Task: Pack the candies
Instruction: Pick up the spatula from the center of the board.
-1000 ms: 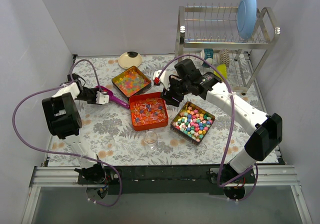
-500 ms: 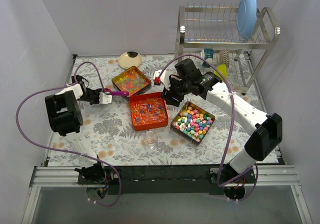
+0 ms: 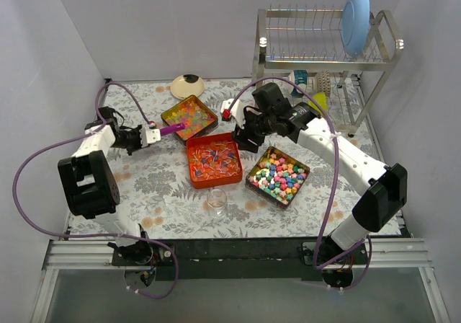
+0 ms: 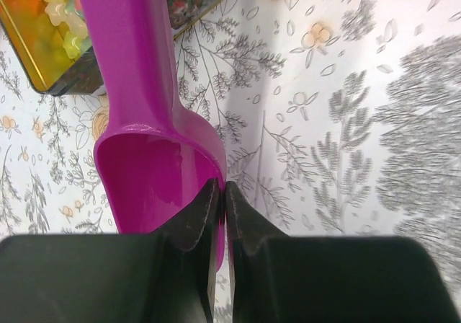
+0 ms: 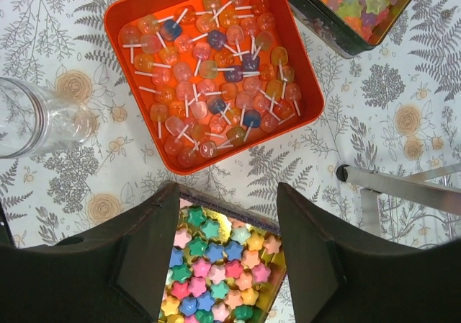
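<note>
Candies (image 5: 216, 265) in btm tin (image 5: 241, 216) cut off by right claw (image 5: 229, 197).

The bead tin (image 3: 189, 117), orange tray (image 3: 214, 159) and star-candy tin (image 3: 278, 177) sit close together, with a glass (image 3: 217, 201) just in front. The purple scoop (image 3: 171, 129) bars the bead tin's left side and the right gripper (image 3: 245, 143) hangs over the tray-tin gap; bare tablecloth (image 3: 144, 186) lies near left.
</note>
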`<state>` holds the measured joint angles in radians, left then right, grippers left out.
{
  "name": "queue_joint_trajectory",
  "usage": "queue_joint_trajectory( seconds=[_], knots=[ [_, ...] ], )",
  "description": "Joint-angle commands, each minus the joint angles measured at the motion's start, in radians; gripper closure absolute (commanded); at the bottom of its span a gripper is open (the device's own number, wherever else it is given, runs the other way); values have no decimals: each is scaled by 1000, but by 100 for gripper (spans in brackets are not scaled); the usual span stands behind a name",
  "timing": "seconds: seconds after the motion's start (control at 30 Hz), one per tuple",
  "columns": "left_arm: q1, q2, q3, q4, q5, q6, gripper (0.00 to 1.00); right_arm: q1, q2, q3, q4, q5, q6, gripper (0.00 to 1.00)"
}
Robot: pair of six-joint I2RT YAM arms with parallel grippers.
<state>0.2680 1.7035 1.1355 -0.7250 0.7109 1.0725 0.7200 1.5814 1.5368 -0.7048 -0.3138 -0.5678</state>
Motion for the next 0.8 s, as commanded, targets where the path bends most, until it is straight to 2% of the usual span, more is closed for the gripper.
queue_joint_trajectory(
  seconds=[0.0, 0.07, 0.17, 0.37, 0.47, 0.53, 0.77],
  knots=[
    [-4, -139, 104, -220, 53, -143, 100, -4, -32, 59, 2, -60, 0, 36],
    [-7, -156, 164, -371, 84, -142, 100, -4, -37, 83, -4, -102, -4, 34],
    [-36, -209, 181, -490, 122, -204, 100, -5, -29, 161, -19, -155, -15, 32],
    [-142, -334, 124, -544, 153, -304, 100, -1, 70, 368, -53, -264, -15, 28],
    [-185, -364, 119, -536, 160, -374, 100, 12, 106, 404, -58, -283, -21, 26],
    [-210, -384, 118, -522, 163, -420, 100, 18, 114, 407, -42, -278, -29, 21],
    [-254, -430, 121, -504, 171, -488, 100, 42, 190, 486, -61, -278, -67, 21]
  ],
)
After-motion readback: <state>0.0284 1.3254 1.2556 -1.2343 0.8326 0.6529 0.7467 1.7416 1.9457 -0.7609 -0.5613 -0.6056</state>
